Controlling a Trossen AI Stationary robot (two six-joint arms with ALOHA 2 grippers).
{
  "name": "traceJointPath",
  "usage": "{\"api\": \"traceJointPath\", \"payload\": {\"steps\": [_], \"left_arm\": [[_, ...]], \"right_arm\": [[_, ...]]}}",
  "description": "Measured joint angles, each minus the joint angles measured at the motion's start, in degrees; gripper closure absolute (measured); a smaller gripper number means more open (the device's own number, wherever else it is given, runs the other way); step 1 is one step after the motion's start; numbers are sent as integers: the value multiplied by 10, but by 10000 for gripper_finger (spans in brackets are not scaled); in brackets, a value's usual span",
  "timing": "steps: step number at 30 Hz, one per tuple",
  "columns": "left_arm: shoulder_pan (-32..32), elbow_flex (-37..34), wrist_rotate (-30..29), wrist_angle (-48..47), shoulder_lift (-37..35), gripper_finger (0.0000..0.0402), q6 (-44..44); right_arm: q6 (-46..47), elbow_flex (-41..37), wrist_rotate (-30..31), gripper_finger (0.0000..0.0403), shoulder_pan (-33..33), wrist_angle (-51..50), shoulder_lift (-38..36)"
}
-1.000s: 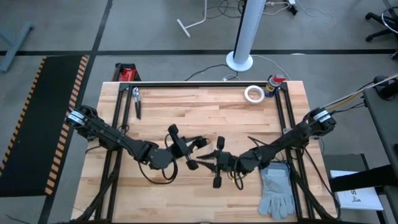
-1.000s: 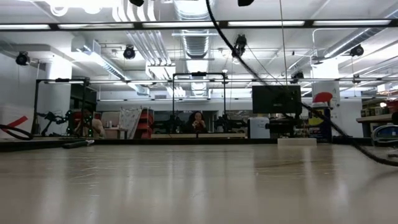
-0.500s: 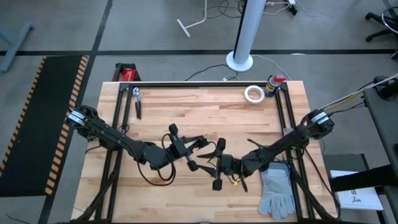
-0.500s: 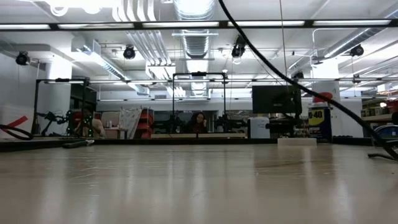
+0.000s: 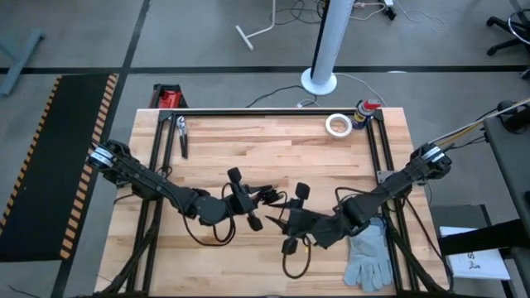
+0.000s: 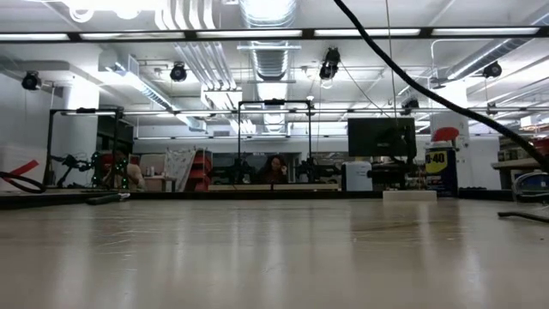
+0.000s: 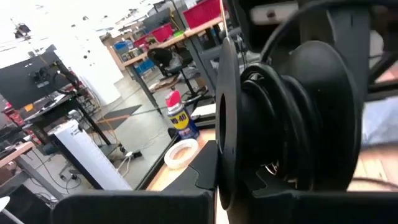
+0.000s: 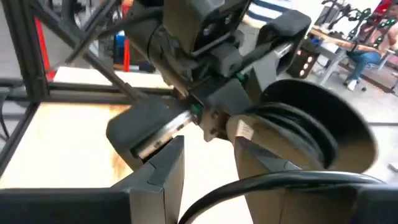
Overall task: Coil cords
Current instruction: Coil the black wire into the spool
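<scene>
Your grey glove (image 5: 367, 252) lies at 4 o'clock of the right gripper (image 5: 291, 222)—jaw states unreadable; WD-40 can (image 7: 180, 117) legible.

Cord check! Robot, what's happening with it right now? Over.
Left gripper and right gripper close together, both open. Cord partly coiled between them, loose loop trailing on the table. Grey glove nearby, not touching cord.

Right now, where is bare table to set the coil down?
Free: the boards between the pliers and the white tape roll. Crowded: the near middle, where the left gripper, right gripper, the cord and grey glove cluster.
</scene>
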Motion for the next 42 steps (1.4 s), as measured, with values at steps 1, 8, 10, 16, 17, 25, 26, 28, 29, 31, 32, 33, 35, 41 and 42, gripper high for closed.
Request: {"api": "traceJointPath", "payload": {"steps": [1, 8, 10, 16, 17, 25, 26, 28, 29, 31, 32, 33, 35, 41, 42], "left_arm": [[-3, 0, 0, -6, 0, 402, 1], [-6, 0, -4, -44, 4, 402, -8], [-4, 0, -2, -38, 10, 402, -8], [0, 0, -1, 20, 49, 402, -14], [3, 0, -2, 33, 53, 402, -14], [33, 3, 2, 88, 59, 402, -34], [37, 4, 8, 93, 59, 402, -38], [44, 4, 18, 107, 59, 402, -40], [48, 4, 25, 112, 59, 402, -41], [57, 4, 52, 119, 59, 402, -49], [61, 4, 65, 123, 59, 402, -50], [64, 4, 77, 126, 59, 402, -53], [70, 4, 86, 128, 59, 402, -62], [75, 4, 62, 128, 59, 402, -97], [75, 4, 55, 128, 59, 402, -99]], "right_arm": [[5, 7, 0, 273, 0, -19, 0], [16, 57, -29, 290, -4, -78, -1], [11, 76, -42, 295, -10, -85, 0], [12, 125, -92, 308, -29, -147, 1], [13, 130, -105, 309, -31, -152, 1], [20, 141, -138, 311, -33, -158, 1], [20, 142, -139, 310, -33, -157, 1], [20, 143, -152, 307, -35, -156, 1], [20, 143, -156, 305, -35, -156, 1], [20, 143, -164, 302, -37, -157, 2], [20, 143, -170, 301, -38, -156, 2], [20, 143, -177, 300, -38, -156, 2], [20, 143, -181, 300, -39, -163, 2], [28, 143, -181, 308, -41, -219, 2], [27, 143, -180, 310, -42, -225, 2]]}}
